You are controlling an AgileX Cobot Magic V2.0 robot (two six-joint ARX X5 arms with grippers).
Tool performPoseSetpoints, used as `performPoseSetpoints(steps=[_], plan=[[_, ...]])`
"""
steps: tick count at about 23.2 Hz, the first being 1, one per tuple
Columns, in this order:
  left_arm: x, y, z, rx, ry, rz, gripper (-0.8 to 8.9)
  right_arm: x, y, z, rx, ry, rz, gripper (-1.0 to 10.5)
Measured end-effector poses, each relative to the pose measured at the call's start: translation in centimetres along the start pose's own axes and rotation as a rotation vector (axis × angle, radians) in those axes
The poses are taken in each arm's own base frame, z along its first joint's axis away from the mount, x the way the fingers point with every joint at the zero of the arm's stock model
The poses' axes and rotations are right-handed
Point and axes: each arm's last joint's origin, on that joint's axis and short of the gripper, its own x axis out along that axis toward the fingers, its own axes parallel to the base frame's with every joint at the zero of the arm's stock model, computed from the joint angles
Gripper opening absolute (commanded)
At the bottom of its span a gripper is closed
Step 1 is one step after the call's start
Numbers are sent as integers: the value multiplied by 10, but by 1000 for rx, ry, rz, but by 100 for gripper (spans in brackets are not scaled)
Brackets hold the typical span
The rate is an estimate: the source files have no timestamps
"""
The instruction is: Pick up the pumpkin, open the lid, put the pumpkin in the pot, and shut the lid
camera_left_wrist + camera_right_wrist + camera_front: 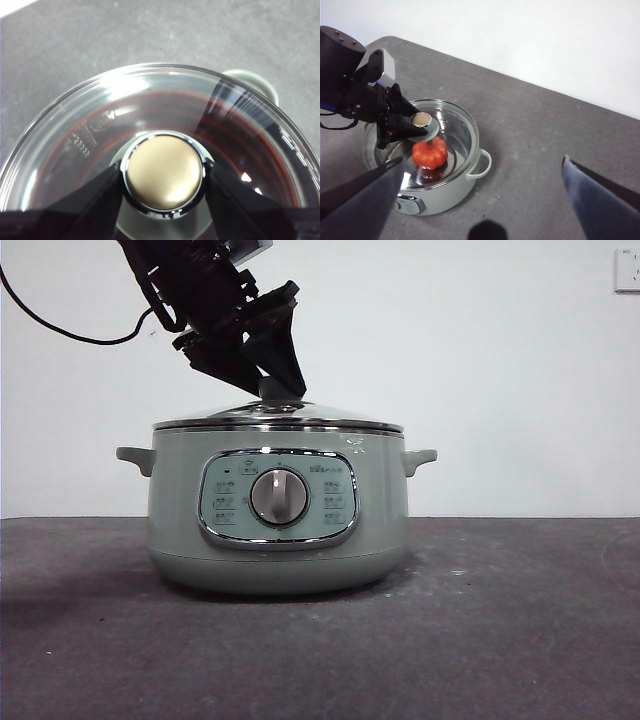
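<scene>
The dark worktop (520, 640) fills the lower part of the front view, and the pot (278, 540) stands on it at centre frame. On its chrome-framed panel a silver dial (279, 496) is set between small icons and a short line of print, all too small to be read; no brand can be made out. On the glass in the left wrist view, left of centre, a faint embossed mark and a patch of dots are seen, but these cannot be read either.

The lid (278, 418) is seated on the pot's rim. Its knob (164, 171) is flanked by the left hand (164, 175), whose jaws are closed against the knob's two sides; in the front view this hand (268, 375) comes down from the upper left. In the right wrist view the pumpkin (430, 153) is seen through the glass, inside the pot, left of centre.

The closing of the lid is judged to be the step in hand, and nearly done. The next move would call for the jaws to be released and the arm lifted straight up, so that the lid is not dragged.

The right hand (485, 200) is held open, high above the worktop and apart from the pot, gripping nothing.
</scene>
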Motion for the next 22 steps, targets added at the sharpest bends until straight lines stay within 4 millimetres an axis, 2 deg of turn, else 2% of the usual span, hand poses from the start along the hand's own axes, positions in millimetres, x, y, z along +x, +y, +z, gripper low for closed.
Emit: performPoseSetpoints(steps=[4, 5, 7, 9, 10, 11, 17, 22], plan=[[-1, 0, 0, 0, 9, -1, 13, 0, 0, 0, 0, 0, 0, 595], [-1, 0, 0, 0, 12, -1, 49, 0, 0, 0, 0, 0, 0, 595], [-1, 0, 0, 0, 14, -2, 212, 0, 0, 0, 0, 0, 0, 595], [-1, 0, 0, 0, 15, -1, 448, 0, 0, 0, 0, 0, 0, 595], [-1, 0, 0, 0, 15, -1, 514, 0, 0, 0, 0, 1, 0, 595], [-1, 0, 0, 0, 15, -1, 540, 0, 0, 0, 0, 2, 0, 595], [-9, -2, 0, -9, 35, -8, 537, 0, 2, -6, -6, 57, 51, 595], [-38, -7, 6, -8, 14, -3, 537, 3, 4, -10, -2, 116, 116, 595]])
